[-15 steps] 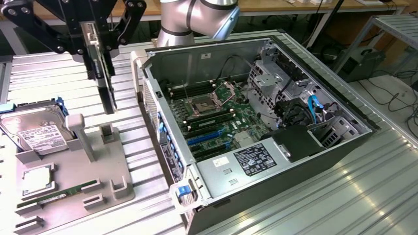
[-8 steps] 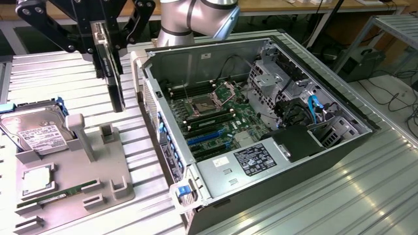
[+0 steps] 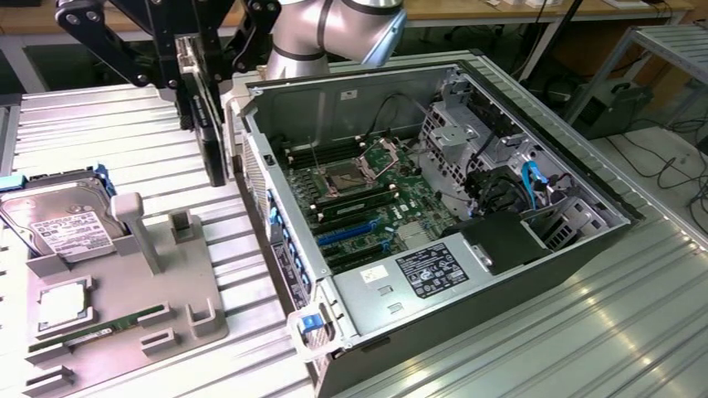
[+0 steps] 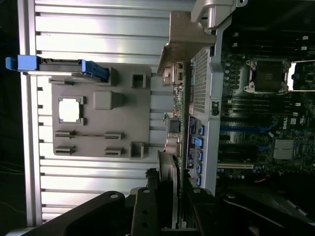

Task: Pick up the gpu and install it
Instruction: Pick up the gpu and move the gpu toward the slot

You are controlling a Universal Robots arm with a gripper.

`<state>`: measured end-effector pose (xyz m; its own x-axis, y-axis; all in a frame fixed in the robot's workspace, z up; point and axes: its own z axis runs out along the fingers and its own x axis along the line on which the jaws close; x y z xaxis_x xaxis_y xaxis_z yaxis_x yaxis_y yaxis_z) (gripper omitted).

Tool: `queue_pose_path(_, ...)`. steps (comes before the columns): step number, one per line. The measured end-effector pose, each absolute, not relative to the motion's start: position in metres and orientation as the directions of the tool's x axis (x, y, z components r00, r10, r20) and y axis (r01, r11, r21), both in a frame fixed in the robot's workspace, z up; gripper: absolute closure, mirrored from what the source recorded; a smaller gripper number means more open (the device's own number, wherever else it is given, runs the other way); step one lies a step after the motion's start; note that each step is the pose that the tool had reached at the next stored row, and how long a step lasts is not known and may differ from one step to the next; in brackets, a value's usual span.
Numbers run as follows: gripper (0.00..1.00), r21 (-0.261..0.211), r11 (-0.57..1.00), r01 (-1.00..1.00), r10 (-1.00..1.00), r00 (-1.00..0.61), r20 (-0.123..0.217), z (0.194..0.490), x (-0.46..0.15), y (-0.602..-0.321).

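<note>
gpu (image 3: 210, 133) hangs upright and edge-on in the gripper (image 3: 207, 73), fingers (image 3: 245, 37) clamped on its two faces. It is off the surface (image 3: 99, 116), at about 10 o'clock of the open case (image 3: 443, 332) in the exterior view and just outside the rear wall, with its silver bracket (image 4: 184, 44) at the end away from the fingers. This looks like the carry step: keep the card plumb, clear the wall's rim, line its edge with the blue slots (image 3: 351, 230) at its 4 o'clock, and don't let it twist in the grip.
</note>
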<state>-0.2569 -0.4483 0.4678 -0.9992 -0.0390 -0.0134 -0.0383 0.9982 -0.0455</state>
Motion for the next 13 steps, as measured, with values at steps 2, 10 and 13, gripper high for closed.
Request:
queue_pose_path(2, 0.73, -0.046, 0.998, -0.038, -0.039, -0.999, -0.013, 0.468, -0.255, -0.448)
queue_pose_path(10, 0.73, -0.046, 0.998, -0.038, -0.039, -0.999, -0.013, 0.468, -0.242, -0.448)
queue_pose_path(13, 0.73, -0.046, 0.998, -0.038, -0.039, -0.999, -0.013, 0.468, -0.237, -0.448)
